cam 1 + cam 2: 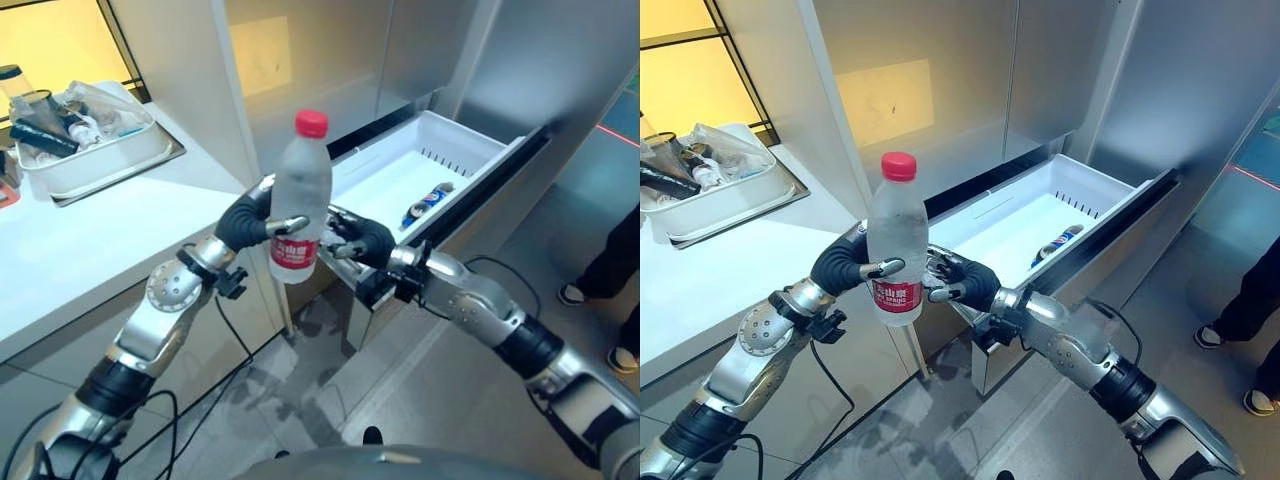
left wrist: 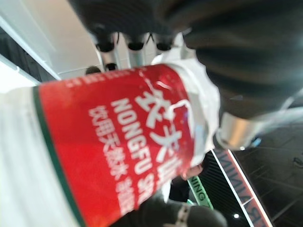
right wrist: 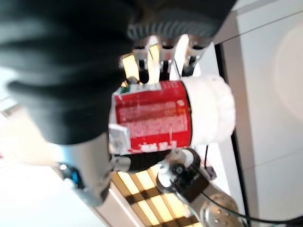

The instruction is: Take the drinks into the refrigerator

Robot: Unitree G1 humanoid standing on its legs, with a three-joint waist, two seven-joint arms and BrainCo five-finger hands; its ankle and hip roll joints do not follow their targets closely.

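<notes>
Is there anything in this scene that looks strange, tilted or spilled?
Nothing stands out. The water bottle is upright and capped, held in the left hand beside the open right hand in front of the open white drawer. One can lies on its side in the drawer; no spill is visible.

The bottle [image 1: 299, 195] is clear, with a red cap and a red label carrying white print and a thin green edge. Both hands, left [image 1: 247, 221] and right [image 1: 356, 238], have dark ribbed covers and silver fingers with dark tips. The drawer [image 1: 470, 142] is white inside with a black front edge; the can [image 1: 427, 203] in it is blue with red and white. The counter [image 1: 90, 235] and tub [image 1: 95, 160] are white. The fridge [image 1: 560, 60] is silver-grey.
</notes>
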